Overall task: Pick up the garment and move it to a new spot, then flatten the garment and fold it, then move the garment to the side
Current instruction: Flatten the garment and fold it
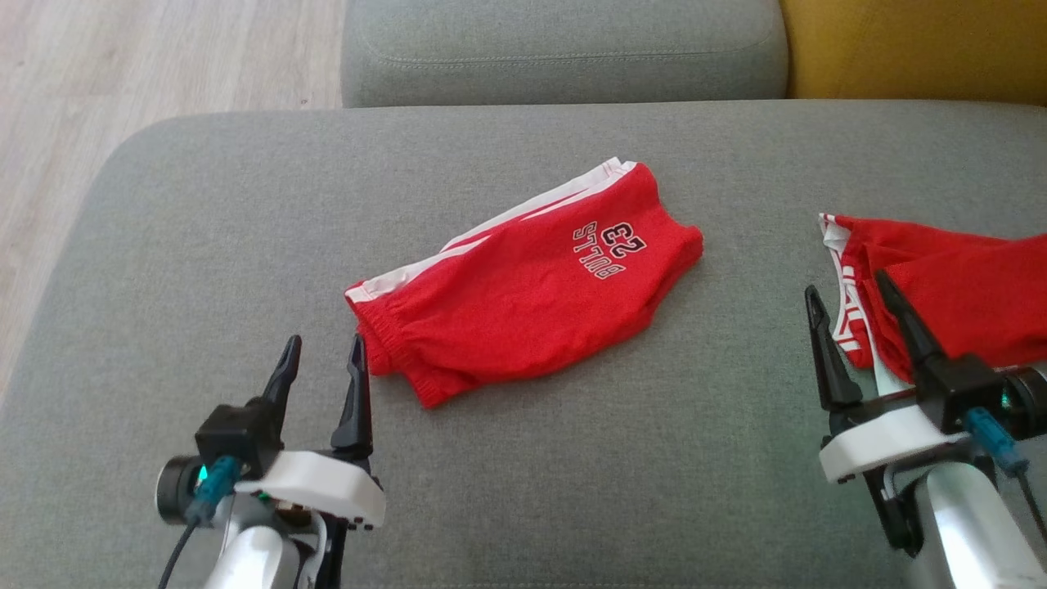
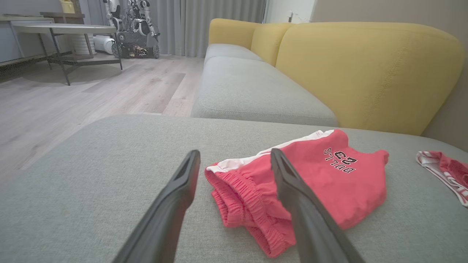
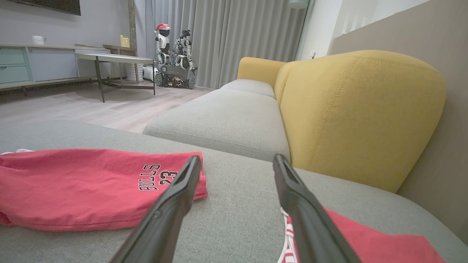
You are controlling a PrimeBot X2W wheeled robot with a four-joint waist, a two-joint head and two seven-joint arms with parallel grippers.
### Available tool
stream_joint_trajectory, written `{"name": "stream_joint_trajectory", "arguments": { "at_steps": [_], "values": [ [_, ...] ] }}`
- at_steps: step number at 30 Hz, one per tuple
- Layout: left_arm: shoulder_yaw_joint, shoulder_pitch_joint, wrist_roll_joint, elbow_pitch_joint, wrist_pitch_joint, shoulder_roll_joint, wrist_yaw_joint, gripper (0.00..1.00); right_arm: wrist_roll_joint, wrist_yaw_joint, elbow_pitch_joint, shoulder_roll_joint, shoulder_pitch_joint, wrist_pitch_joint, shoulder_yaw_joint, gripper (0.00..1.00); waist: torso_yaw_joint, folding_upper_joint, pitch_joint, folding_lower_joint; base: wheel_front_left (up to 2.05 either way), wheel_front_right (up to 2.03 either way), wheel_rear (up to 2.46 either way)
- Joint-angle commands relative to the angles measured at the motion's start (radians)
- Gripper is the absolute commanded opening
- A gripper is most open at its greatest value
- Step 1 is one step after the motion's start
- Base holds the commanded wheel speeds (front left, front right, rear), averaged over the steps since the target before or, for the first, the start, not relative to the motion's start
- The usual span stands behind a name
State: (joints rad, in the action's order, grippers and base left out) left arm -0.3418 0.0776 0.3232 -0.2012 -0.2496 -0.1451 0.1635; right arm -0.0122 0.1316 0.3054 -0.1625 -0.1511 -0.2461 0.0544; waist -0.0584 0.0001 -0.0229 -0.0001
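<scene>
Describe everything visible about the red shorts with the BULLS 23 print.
The red shorts look like soft knit jersey, with white side stripes along the far edge, a gathered elastic waistband toward the robot's left, and black-and-white BULLS 23 lettering that reads upside down in the head view. They lie fairly flat and slanted, seemingly folded leg over leg, on the grey cushion. The open left hand sits beside the waistband, not gripping it.

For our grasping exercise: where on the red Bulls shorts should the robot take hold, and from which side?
Grip the shorts by the gathered waistband, the end nearest the left gripper. Its bunched elastic stands thicker off the cushion than the flat printed leg end, so the open fingers could pinch it, coming from the robot's left.
</scene>
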Motion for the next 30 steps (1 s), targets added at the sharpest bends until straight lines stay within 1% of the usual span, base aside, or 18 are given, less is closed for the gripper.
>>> {"name": "stream_joint_trajectory", "arguments": {
  "at_steps": [1, 6, 9, 12, 15, 16, 19, 22, 23, 27, 30],
  "values": [
    [0.052, 0.028, -0.020, 0.040, -0.012, 0.003, -0.007, 1.00, -0.010, -0.001, -0.040, 0.003, -0.015, 0.004, 0.012, 1.00, 0.000, -0.0001, 0.000, 0.0001, 0.00, 0.00, 0.00],
    [0.090, 0.008, -0.074, 0.043, -0.012, 0.037, -0.044, 1.00, -0.023, -0.001, -0.048, 0.012, -0.002, 0.021, 0.009, 1.00, -0.007, -0.0001, -0.005, 0.0001, 0.00, 0.00, 0.00],
    [0.110, 0.015, -0.093, 0.044, -0.012, 0.051, -0.067, 1.00, 0.010, -0.001, -0.042, 0.031, -0.008, 0.051, -0.001, 1.00, -0.020, -0.0001, -0.020, 0.0001, 0.00, 0.00, 0.00],
    [0.122, 0.026, -0.109, 0.040, -0.012, 0.062, -0.088, 1.00, 0.154, -0.001, -0.024, 0.073, -0.032, 0.115, -0.016, 1.00, -0.035, -0.0001, -0.042, 0.0001, 0.00, 0.00, 0.00],
    [0.130, 0.036, -0.119, 0.034, -0.012, 0.072, -0.107, 1.00, 0.322, -0.001, 0.010, 0.097, -0.075, 0.221, -0.019, 1.00, -0.054, -0.0001, -0.069, 0.0001, 0.00, 0.00, 0.00],
    [0.132, 0.044, -0.122, 0.029, -0.012, 0.078, -0.118, 1.00, 0.446, -0.001, 0.043, 0.106, -0.111, 0.300, -0.029, 1.00, -0.070, -0.0001, -0.089, 0.0001, 0.00, 0.00, 0.00],
    [0.125, 0.059, -0.129, 0.020, -0.012, 0.085, -0.132, 1.00, 0.567, -0.001, 0.095, 0.111, -0.175, 0.381, -0.049, 1.00, -0.102, -0.0001, -0.120, 0.0001, 0.00, 0.00, 0.00],
    [0.115, 0.076, -0.128, 0.008, -0.012, 0.090, -0.142, 1.00, 0.651, -0.001, 0.164, 0.112, -0.245, 0.433, -0.071, 1.00, -0.139, -0.0001, -0.149, 0.0001, 0.00, 0.00, 0.00],
    [0.110, 0.080, -0.126, 0.001, -0.012, 0.092, -0.144, 1.00, 0.664, -0.001, 0.197, 0.112, -0.267, 0.446, -0.081, 1.00, -0.151, -0.0001, -0.157, 0.0001, 0.00, 0.00, 0.00],
    [0.079, 0.096, -0.118, -0.027, -0.012, 0.094, -0.152, 1.00, 0.658, -0.001, 0.340, 0.112, -0.361, 0.483, -0.139, 1.00, -0.196, -0.0001, -0.185, 0.0001, 0.00, 0.00, 0.00],
    [0.059, 0.106, -0.092, -0.022, -0.012, 0.094, -0.143, 1.00, 0.603, -0.001, 0.458, 0.112, -0.428, 0.487, -0.199, 1.00, -0.223, -0.0001, -0.200, 0.0001, 0.00, 0.00, 0.00]
  ]
}}
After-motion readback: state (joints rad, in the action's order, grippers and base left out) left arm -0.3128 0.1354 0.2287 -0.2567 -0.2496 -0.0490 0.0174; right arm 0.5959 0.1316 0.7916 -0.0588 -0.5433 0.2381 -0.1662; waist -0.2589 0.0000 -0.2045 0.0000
